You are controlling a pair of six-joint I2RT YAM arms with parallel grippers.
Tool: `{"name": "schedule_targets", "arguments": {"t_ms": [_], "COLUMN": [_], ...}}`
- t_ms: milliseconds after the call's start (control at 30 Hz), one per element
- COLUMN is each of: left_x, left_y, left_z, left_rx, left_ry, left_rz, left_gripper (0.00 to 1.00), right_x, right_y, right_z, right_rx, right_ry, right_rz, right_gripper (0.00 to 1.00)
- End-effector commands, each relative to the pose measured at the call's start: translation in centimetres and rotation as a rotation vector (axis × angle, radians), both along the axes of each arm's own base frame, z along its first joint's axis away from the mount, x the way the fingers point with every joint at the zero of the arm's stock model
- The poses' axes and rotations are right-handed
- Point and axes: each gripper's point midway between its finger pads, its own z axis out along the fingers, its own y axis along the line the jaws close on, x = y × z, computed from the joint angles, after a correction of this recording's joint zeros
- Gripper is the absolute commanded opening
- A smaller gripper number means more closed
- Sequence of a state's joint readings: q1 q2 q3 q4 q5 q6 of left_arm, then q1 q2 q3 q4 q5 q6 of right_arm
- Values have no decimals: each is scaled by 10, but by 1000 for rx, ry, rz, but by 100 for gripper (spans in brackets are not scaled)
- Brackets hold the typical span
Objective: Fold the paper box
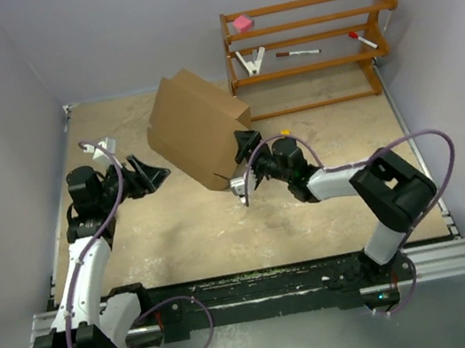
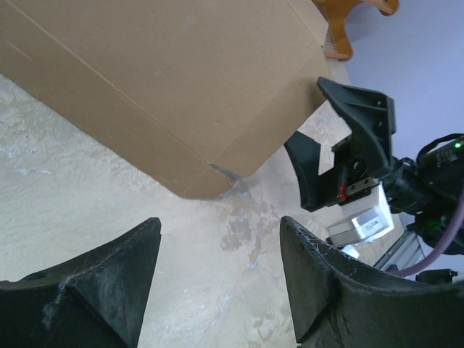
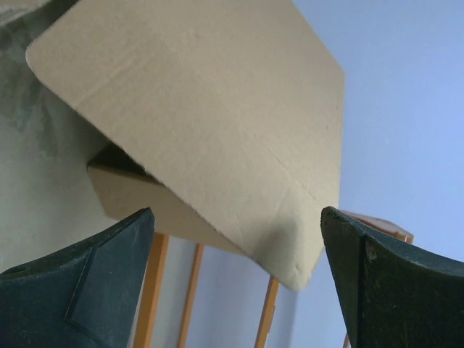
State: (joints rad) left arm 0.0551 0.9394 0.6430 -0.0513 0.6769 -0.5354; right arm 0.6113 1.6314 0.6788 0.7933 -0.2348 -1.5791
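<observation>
The paper box point(image 1: 196, 129) is a large brown cardboard piece standing tilted in mid-table, its lowest corner point(image 2: 206, 190) down on the surface. My left gripper point(image 1: 158, 173) is open just left of that corner, apart from it, with only bare table between its fingers point(image 2: 217, 243). On the box's right side my right gripper point(image 1: 241, 165) is wide open. A rounded flap point(image 3: 217, 123) of the box hangs between its fingers point(image 3: 233, 225), touching neither. From the left wrist view the right gripper point(image 2: 341, 163) shows beside the box edge.
A wooden rack point(image 1: 309, 48) stands at the back right, holding a pink block point(image 1: 242, 23), a white clip point(image 1: 252, 62) and markers point(image 1: 297, 53). A small yellow thing point(image 1: 285, 133) lies behind the right wrist. Walls close in the table on three sides.
</observation>
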Motion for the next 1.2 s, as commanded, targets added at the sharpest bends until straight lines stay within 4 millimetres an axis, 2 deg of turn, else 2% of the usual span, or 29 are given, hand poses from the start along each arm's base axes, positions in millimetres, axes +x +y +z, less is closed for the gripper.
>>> {"name": "schedule_targets", "arguments": {"t_ms": [0, 33, 100, 200, 267, 333, 367, 433, 500, 633, 733, 767, 867, 933, 1000, 1033, 1067, 1133, 1167], "left_x": [2, 1, -2, -5, -7, -9, -10, -13, -18, -31, -38, -40, -42, -42, -44, -45, -46, -48, -46], "left_y": [-1, -1, -1, 1, 4, 8, 10, 17, 26, 36, 35, 34, 30, 28, 22, 18, 13, 1, -4], "left_z": [19, 21, 23, 26, 29, 36, 41, 54, 72, 118, 134, 136, 132, 126, 122, 121, 121, 126, 136], "left_rx": [3, 2, 10, 34, 53, 81, 99, 145, 188, 228, 213, 204, 190, 176, 140, 111, 60, -72, -150], "left_ry": [-60, -62, -70, -80, -84, -100, -111, -133, -171, -293, -334, -333, -315, -299, -284, -277, -257, -229, -238], "left_rz": [-17, -18, -20, -12, -2, 13, 26, 59, 104, 179, 184, 182, 163, 151, 129, 116, 102, 67, 63], "left_gripper": [70, 70, 70, 70, 70, 70, 70, 70, 70, 70, 70, 70, 70, 70, 70, 70, 70, 71, 75], "right_x": [13, 14, 9, -2, -8, -17, -21, -31, -40, -51, -69, -73, -76, -70, -63, -58, -54, -54, -53], "right_y": [24, 26, 31, 40, 46, 52, 55, 60, 63, 82, 95, 99, 105, 106, 108, 108, 107, 111, 113], "right_z": [40, 41, 45, 55, 65, 81, 92, 112, 141, 175, 206, 223, 236, 235, 224, 220, 215, 205, 203], "right_rx": [65, 79, 113, 167, 218, 308, 355, 442, 561, 744, 826, 853, 887, 897, 879, 876, 873, 849, 849], "right_ry": [-235, -248, -256, -220, -186, -134, -113, -42, 65, 517, 747, 811, 1014, 1113, 1213, 1250, 1279, 1333, 1358], "right_rz": [13, 11, 28, 57, 63, 66, 66, 60, 36, 1, 75, 102, 136, 145, 164, 162, 154, 157, 159], "right_gripper": [94, 90, 75, 38, 18, 4, 0, 0, 0, 0, 0, 0, 0, 0, 0, 4, 14, 39, 55]}}
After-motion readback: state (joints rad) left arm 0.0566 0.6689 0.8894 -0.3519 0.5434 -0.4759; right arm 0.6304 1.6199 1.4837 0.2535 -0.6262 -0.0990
